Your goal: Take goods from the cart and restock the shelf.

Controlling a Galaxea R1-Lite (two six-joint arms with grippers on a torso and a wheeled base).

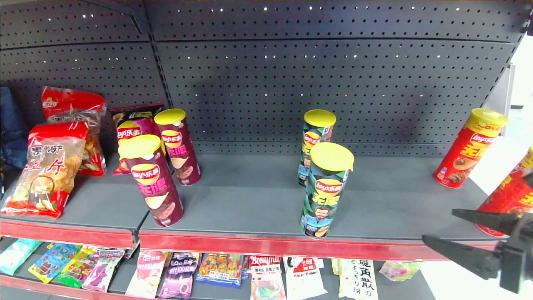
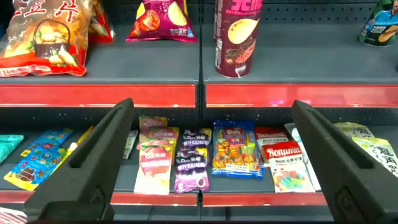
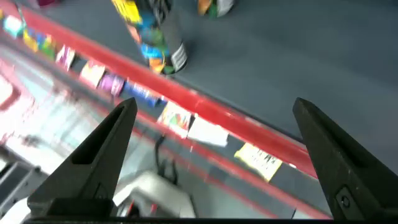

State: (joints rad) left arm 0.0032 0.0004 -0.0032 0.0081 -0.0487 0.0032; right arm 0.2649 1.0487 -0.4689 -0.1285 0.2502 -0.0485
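The right pincer (image 1: 439,226) hangs released, its two black fingers spread wide, just before the red front strip (image 1: 266,243) of the shelf (image 1: 250,200), at its right end. Just behind the upper finger stands the front red can (image 1: 506,196), which has a yellow logo; it is at the front right corner of the shelf and is cut by the edge of the view. The left pincer (image 2: 211,107) is also released, with its fingers wide apart, in front of the lower shelf (image 2: 261,199), where small colourful packets (image 2: 233,149) lie in a row. On the upper shelf, near the front edge, stand two upright tube cans with yellow lids: a maroon can (image 1: 152,185) to the left and a dark green can (image 1: 327,189) with a printed figure near the middle. Behind each one stands another of the same kind, a second maroon can (image 1: 178,146) and a second green can (image 1: 316,129). Farther right, the back red can (image 1: 470,148) with a yellow lid stands near the wall. At the left end lie red-edged snack bags (image 1: 46,171) and a purple chip bag (image 1: 133,125). Behind all is the dark pegboard wall (image 1: 333,83).
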